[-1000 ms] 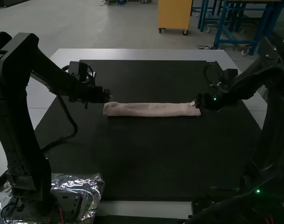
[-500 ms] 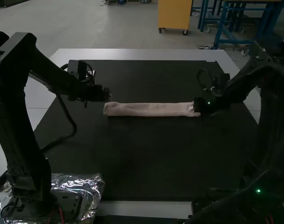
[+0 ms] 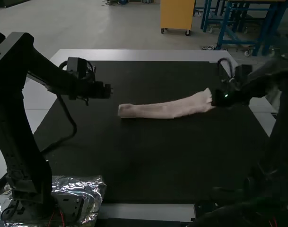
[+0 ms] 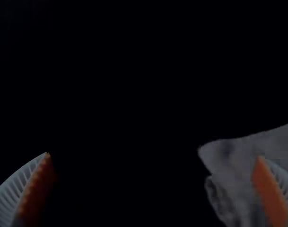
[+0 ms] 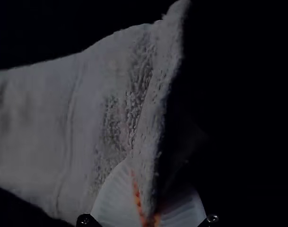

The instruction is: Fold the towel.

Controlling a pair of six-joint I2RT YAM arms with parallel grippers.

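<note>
While looking over the mat [image 3: 148,161], found the towel [image 3: 158,110] lying crosswise over its middle part, folded into a long, narrow strip. Could not tell the number of layers. Saw the end toward the left arm resting low on the mat, and the other flared wider and tilted up.

Saw the right gripper [image 3: 214,98] clenched on that flared end, angled downward and pointing inward. In the right wrist view, made out the white ribbed fingers [image 5: 117,194] brought together on the towel's edge, with cloth pinched between the orange pads [image 5: 138,194]. Noticed rough pile beside that edge and a seam-like line farther along.

Found the left gripper [image 3: 109,91] empty and opened wide, near the resting end but apart from it, also pointing inward. In the left wrist view, saw one of its fingers [image 4: 271,194] in front of a towel corner; could not tell about touching.

Followed the left arm [image 3: 25,113] steeply up from its base to a high, sharp bend, then down and inward along the forearm. Traced the right arm [image 3: 271,109] up the other side, dimly, then inward with the forearm sloping slightly down.

Noted a cable [image 3: 74,127] drooping beneath the left forearm, crumpled foil [image 3: 94,189] around that arm's base, and the pale table [image 3: 144,55] bordering the mat.
</note>
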